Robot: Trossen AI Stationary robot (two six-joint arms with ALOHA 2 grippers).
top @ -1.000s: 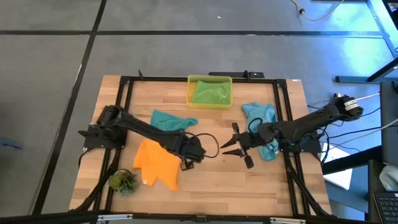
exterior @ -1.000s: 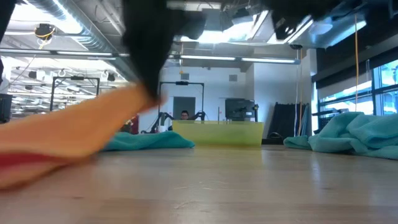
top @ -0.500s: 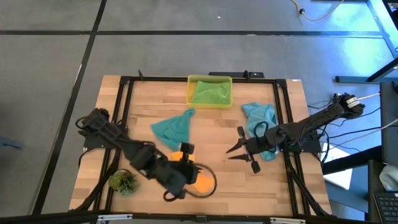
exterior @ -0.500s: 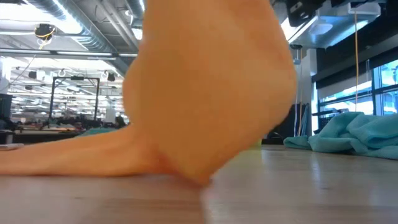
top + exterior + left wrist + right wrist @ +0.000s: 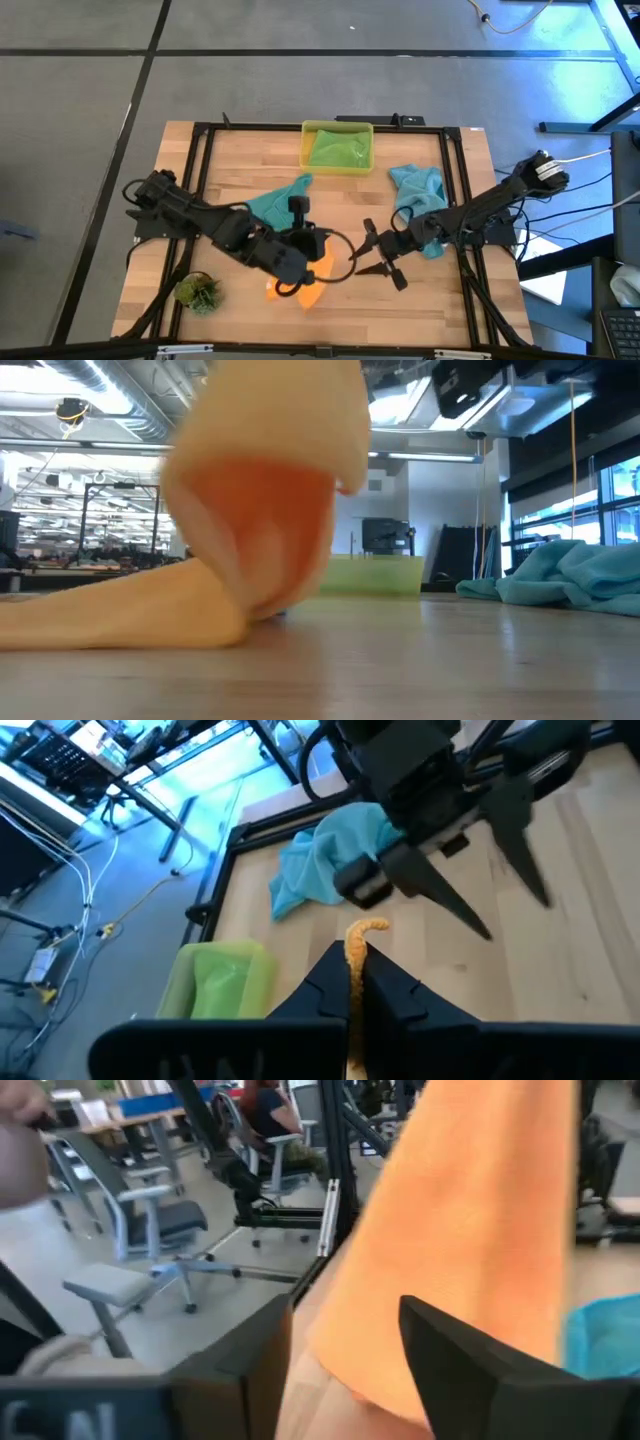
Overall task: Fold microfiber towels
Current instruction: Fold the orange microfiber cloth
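The left gripper (image 5: pixel 308 252) is hanging over the middle of the tabletop (image 5: pixel 440 300) with its fingers (image 5: pixel 395 988) clenched on an edge of the orange towel (image 5: pixel 305 285), the cloth pinched in a thin strip between them. The rest of that towel is drooping and trailing on the wood at about 6 o'clock from the gripper. The right gripper (image 5: pixel 372 255) is sitting just at 3 o'clock of it, fingers (image 5: pixel 470 1370) spread and aimed at the hanging orange cloth, gripping nothing as far as I can tell.

The main risk is that the right fingers are closing on a bunched fold rather than a single edge, which would leave the towel twisted instead of stretched flat. The two grippers are also standing very near each other, so a small misjudged approach could be knocking them together. The pinch on the left looks thin; a sideways tug could be pulling the cloth free.

One teal towel (image 5: pixel 278 200) is lying at 11 o'clock of the left gripper, close enough for the arm to snag. The other teal towel (image 5: pixel 420 190) is crumpled at 1 o'clock of the right gripper, and the green towel (image 5: pixel 338 148) is resting in the yellow bin (image 5: pixel 306 150) at 12 o'clock on the tabletop.
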